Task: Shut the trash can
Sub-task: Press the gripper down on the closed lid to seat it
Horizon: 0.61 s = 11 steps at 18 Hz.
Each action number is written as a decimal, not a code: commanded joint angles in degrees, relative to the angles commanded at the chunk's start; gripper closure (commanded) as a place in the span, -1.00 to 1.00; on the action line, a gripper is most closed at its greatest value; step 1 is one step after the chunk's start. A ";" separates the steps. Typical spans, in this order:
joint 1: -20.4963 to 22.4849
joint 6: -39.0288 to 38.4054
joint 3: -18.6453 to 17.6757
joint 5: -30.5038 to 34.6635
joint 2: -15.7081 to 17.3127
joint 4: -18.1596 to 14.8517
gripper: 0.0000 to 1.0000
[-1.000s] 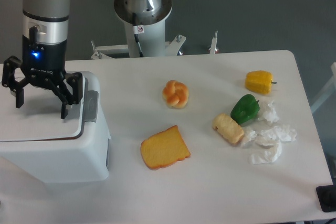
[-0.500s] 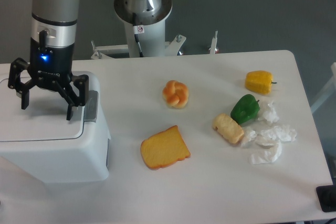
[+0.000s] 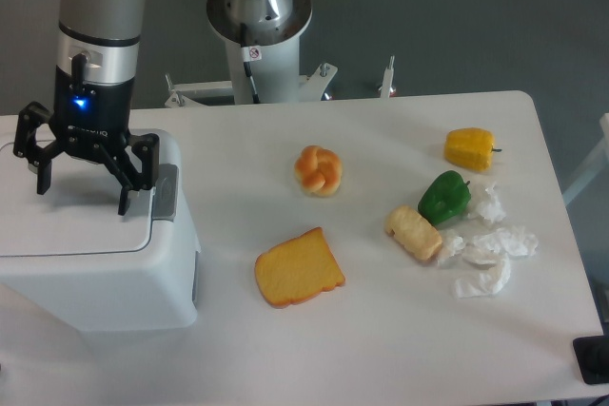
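End effector (image 3: 83, 189), fingers spread and empty, hovers over shut trash can (image 3: 105, 278).

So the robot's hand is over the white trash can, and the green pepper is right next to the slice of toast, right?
Not quite. The hand is over the trash can, but the green pepper sits beside the small bread roll and crumpled tissues, well apart from the toast. The camera view shows this.

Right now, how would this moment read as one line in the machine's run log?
step: close bin | large white boxy plastic trash can: lid down flat | pincer: open, above lid, holding nothing | food: untouched on white table
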 joint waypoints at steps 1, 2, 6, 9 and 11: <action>0.26 0.00 -0.26 -0.53 0.18 0.00 -1.00; 0.53 0.09 -0.52 -0.97 0.61 0.00 -1.00; 0.97 0.62 -2.81 -2.03 2.02 0.00 -1.00; 1.06 0.62 -2.90 -1.94 2.02 0.00 -1.00; 1.14 0.62 -2.90 -2.03 2.11 0.00 -1.00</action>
